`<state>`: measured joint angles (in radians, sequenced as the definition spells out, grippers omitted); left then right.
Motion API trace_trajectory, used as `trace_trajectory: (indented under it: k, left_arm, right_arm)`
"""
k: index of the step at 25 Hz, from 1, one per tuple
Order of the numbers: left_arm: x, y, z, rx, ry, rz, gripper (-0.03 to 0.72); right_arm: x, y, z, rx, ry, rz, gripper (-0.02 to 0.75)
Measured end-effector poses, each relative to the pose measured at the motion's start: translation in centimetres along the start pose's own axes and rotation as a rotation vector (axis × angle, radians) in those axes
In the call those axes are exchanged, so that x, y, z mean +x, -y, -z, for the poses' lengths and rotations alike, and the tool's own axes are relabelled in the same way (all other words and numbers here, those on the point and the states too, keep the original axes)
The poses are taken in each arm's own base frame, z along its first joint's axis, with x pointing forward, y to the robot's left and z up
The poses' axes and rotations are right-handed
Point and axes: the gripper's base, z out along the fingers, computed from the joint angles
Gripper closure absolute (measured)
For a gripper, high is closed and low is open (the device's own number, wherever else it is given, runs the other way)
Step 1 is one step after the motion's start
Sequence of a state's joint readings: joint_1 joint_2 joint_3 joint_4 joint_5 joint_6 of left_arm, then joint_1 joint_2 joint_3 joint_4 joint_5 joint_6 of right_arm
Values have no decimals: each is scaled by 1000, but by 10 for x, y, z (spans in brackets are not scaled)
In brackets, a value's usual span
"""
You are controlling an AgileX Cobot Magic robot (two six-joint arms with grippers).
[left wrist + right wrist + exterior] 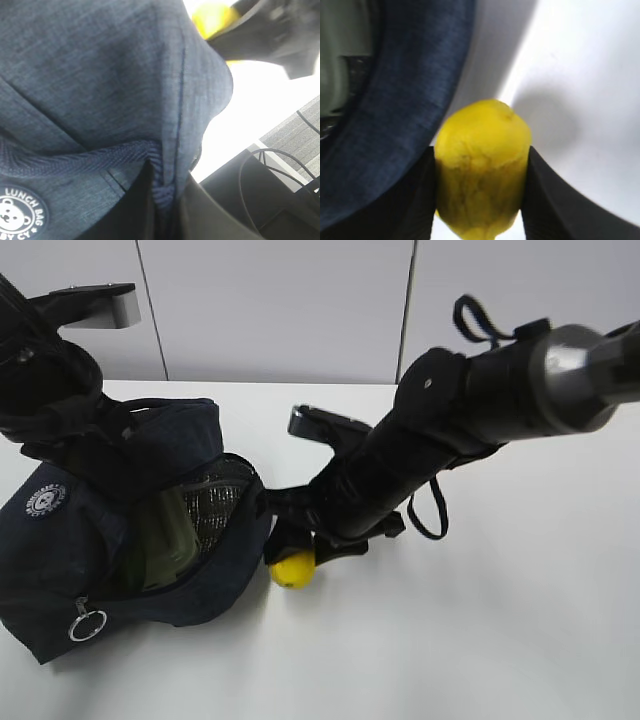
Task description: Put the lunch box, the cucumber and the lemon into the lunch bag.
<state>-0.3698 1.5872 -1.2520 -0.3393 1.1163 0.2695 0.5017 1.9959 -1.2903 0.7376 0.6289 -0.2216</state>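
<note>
Beside lunch bag mouth: right pincer pinching bumpy yellow lemon.

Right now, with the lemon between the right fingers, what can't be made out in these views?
- Cucumber: not visible in any view; whether it sits inside the lunch bag is unknown.
- Lunch box: exterior view shows only a pale green part through the opening; bag fabric covers the rest.
- Left gripper: left wrist view, its tips buried in bag fabric.
- Lemon: underside cut off in the right wrist view.
</note>
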Motion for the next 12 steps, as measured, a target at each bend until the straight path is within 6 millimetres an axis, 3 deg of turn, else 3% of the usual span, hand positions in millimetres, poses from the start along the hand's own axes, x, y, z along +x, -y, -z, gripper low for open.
trace_trajectory:
  k: [4, 12]
  left_arm:
    - [0, 0, 0, 0, 0, -2, 683]
    - [0, 0, 0, 1, -4, -3, 683]
  right_arm:
    - [-6, -13, 26, -32, 67, 99, 411]
    - [-16, -34, 31, -258, 205, 155, 414]
